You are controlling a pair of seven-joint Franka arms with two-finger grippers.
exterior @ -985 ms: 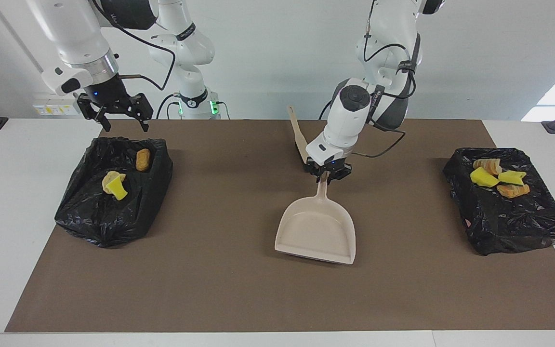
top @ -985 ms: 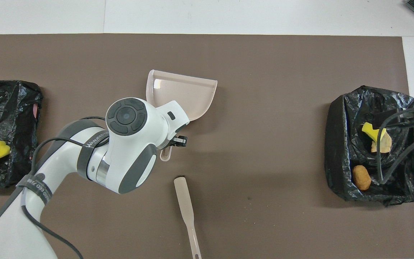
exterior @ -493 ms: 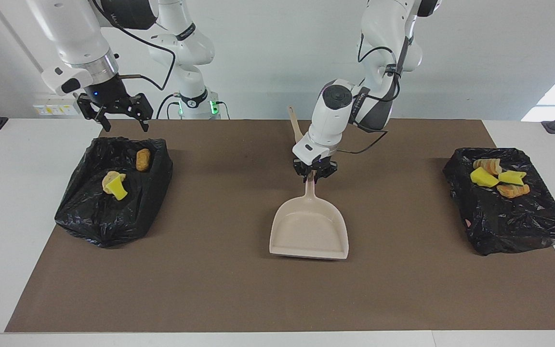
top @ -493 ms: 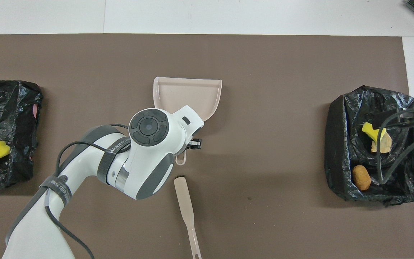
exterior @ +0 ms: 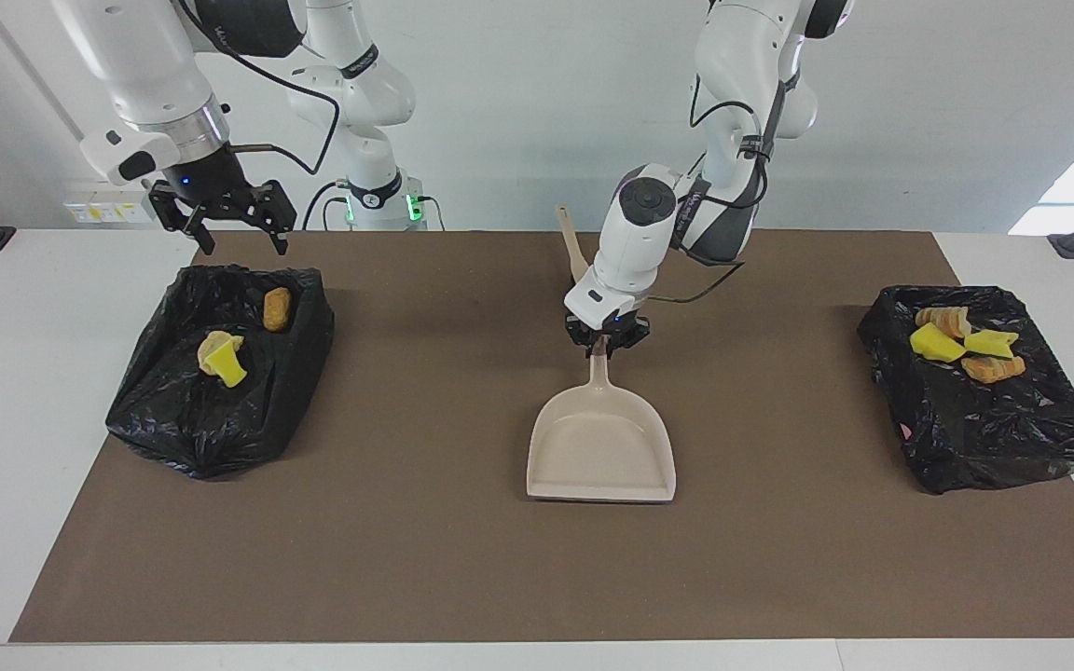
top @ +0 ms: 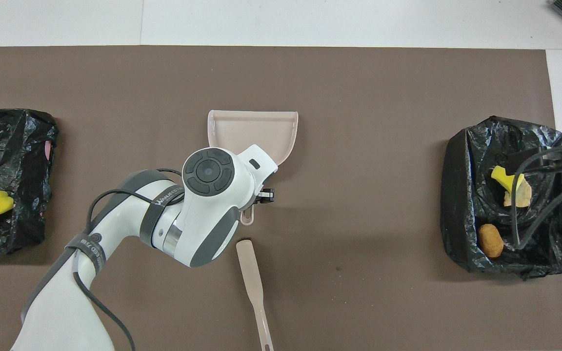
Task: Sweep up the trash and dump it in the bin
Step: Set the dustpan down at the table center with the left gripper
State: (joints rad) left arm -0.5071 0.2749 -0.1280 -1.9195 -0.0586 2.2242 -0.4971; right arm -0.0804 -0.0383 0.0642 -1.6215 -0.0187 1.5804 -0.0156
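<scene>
The left gripper [exterior: 604, 341] is closed on the handle of the beige dustpan [exterior: 601, 447], its fingertips pinching the handle just below its top end. The dustpan lies flat on the brown mat [exterior: 462, 559] at mid-table, its handle pointing toward the robots and its open mouth pointing away from them. The pan holds nothing. In the overhead view the left arm's wrist covers the handle and part of the pan.

A beige brush [top: 254, 290] lies on the mat nearer to the robots than the dustpan, just apart from the handle's tip and touched by neither gripper.

The right gripper [exterior: 237, 240] hangs with its fingers spread wide and holds nothing. It is over the black-lined bin [exterior: 220, 373] at the right arm's end of the table, and the right arm waits there.

The trash is all in bins. In that bin lie a yellow sponge wedge [exterior: 231, 371] against a tan lump [exterior: 213, 349], and an orange-brown pastry [exterior: 277, 308] apart from them, nearer to the robots.

In the second black-lined bin [exterior: 984, 419], at the left arm's end of the table, four pieces sit clustered together: two yellow wedges [exterior: 936, 344] and two striped pastries [exterior: 992, 368].
</scene>
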